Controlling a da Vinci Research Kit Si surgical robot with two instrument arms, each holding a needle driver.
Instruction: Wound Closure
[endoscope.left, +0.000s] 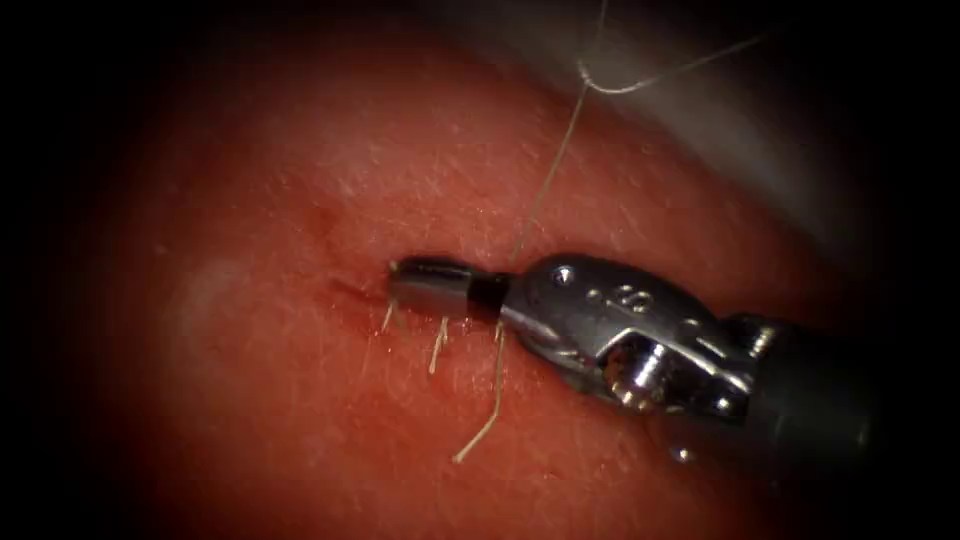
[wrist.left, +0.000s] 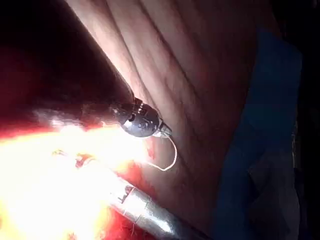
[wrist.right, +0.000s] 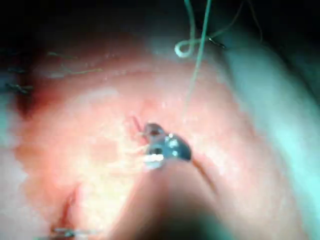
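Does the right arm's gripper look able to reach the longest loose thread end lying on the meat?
Probably yes. The thread end lies bare on the tissue, close beside the right gripper. Nothing lies over it or between the two.

Small engraved marks are seen on the metal wrist body of the right pincer (endoscope.left: 432, 288) in the endoscope view; they resemble two digits, perhaps "38", but cannot be read with certainty. No other text, label or number is legible.
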